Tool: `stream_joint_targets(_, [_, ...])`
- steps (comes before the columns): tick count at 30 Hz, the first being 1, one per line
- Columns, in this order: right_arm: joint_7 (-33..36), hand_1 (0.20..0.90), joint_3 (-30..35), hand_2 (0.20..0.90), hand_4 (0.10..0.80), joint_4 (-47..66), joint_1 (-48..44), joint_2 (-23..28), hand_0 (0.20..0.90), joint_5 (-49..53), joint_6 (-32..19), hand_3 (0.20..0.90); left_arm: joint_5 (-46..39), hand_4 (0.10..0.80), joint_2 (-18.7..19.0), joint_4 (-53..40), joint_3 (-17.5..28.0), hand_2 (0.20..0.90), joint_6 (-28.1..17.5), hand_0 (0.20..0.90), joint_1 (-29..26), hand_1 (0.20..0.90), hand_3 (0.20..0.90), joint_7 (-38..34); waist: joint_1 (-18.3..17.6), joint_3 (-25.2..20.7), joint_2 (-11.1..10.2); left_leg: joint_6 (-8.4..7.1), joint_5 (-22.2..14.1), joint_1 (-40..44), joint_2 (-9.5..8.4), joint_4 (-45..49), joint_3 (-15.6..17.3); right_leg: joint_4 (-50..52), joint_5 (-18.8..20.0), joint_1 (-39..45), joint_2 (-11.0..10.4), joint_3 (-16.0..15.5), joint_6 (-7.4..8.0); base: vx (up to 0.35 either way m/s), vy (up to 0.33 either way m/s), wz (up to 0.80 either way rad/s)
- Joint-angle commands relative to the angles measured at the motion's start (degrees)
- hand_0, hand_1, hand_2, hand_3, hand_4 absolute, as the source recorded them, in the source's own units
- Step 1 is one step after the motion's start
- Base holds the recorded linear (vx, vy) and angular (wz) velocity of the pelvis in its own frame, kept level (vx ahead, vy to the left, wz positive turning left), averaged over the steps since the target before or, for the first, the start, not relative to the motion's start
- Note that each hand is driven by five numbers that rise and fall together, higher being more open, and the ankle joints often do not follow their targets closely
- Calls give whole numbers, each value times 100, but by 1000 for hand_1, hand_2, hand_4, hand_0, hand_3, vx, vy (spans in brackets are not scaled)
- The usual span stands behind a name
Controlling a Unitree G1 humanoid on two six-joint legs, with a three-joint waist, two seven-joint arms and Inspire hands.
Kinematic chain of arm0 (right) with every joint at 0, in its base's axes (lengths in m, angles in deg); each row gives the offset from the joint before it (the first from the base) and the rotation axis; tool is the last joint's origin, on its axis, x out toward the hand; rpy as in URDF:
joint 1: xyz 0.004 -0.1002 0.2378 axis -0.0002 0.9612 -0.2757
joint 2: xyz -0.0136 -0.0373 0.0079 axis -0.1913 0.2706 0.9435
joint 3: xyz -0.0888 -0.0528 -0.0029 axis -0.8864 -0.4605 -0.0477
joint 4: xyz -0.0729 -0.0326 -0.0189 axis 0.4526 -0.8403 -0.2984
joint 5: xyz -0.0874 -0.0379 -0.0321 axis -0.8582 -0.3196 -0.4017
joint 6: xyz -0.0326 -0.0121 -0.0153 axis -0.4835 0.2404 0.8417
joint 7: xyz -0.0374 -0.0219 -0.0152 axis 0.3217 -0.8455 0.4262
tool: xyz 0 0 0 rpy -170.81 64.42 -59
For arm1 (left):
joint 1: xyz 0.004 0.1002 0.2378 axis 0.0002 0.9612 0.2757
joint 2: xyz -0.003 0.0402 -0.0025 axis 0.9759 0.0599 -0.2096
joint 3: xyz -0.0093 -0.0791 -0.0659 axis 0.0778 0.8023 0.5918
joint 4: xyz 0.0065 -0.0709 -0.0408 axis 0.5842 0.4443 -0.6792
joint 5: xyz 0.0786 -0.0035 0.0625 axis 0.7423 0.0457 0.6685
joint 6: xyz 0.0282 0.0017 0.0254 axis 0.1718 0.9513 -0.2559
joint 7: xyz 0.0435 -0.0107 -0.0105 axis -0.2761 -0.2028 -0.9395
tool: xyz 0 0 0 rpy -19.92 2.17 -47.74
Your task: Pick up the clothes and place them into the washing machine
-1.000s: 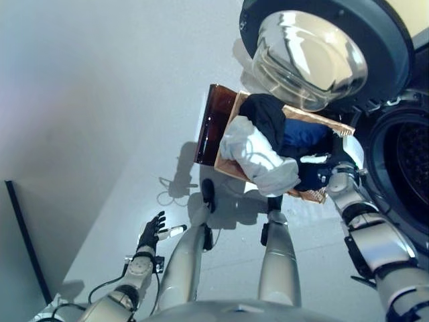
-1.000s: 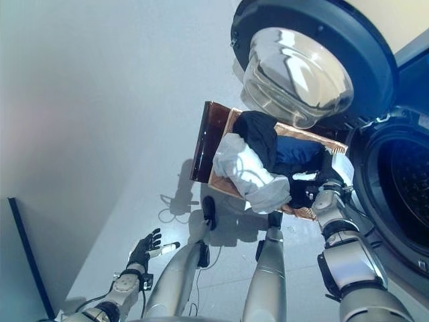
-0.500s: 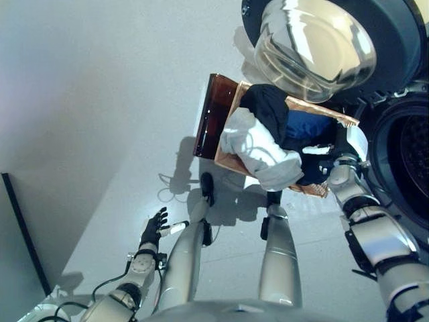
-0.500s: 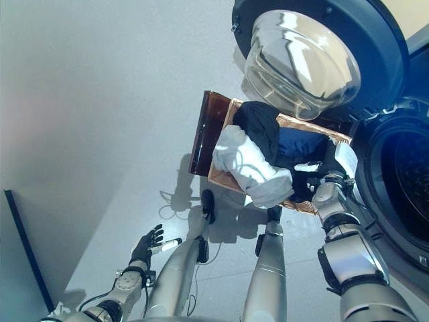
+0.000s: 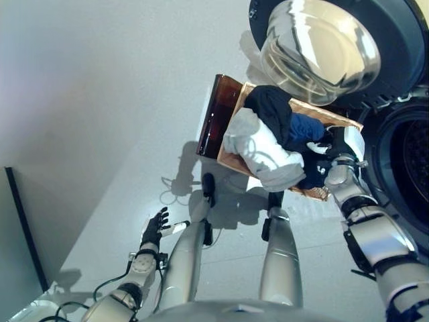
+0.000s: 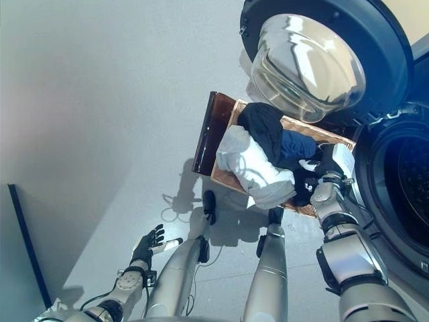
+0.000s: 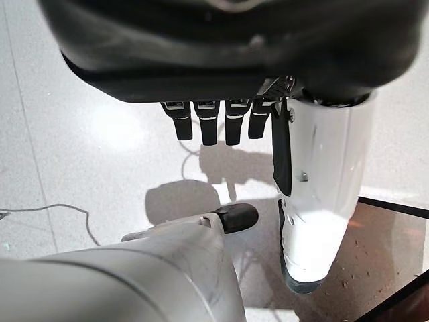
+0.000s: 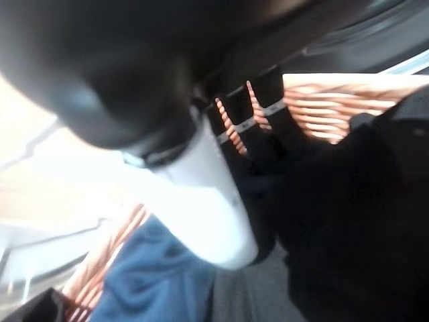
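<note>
The basket [image 5: 228, 157] of clothes [image 5: 268, 151] sits on a glossy brown stand, its far edge tucked beneath the open washing machine door [image 5: 322, 40], with the drum opening [image 5: 405, 161] at 3 o'clock. Wide bare floor runs from 9 to 11 o'clock. The right hand [image 5: 335, 149] reaches into the dark clothing; its grip I cannot tell. The left hand [image 5: 153, 231], at 7 o'clock, hangs loose-fingered, empty. No writing is legible.

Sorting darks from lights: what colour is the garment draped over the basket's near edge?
White, seen best in the left eye view.
</note>
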Motion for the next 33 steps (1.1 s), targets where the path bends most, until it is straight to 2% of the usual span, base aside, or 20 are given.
stream_joint_targets(1, [-19,200,-179,200,300,347,-252,28,200,-19,-291,200,-37,800,266,86,80,900,-47,900,268,900,900,-84,116,-247,-301,-357,-570,-336,-129,631,-106,-2109,1579,411,-44,99,-180,0,0,0])
stream_joint_targets(13, [30,200,196,200,300,373,108,229,200,126,-264,200,46,800,288,186,256,900,-21,900,292,900,900,-122,4,-345,-407,-372,-641,-118,-80,669,-65,-2052,1481,597,1,108,-194,8,-16,-4])
stream_joint_targets(25, [-237,200,1276,200,300,1228,1384,156,200,1064,-609,200,38,800,306,316,543,900,23,900,394,900,900,-13,-212,-523,-625,-401,-825,784,6,664,-113,-1969,1191,1504,59,25,-197,32,-37,-5])
stream_joint_targets(33, [-355,200,1624,200,300,1943,2177,-31,200,1130,-738,200,57,800,334,356,709,900,5,900,431,900,900,29,-320,-600,-708,-409,-846,1203,63,580,-119,-2017,1086,1925,104,-8,-202,21,-22,-4])
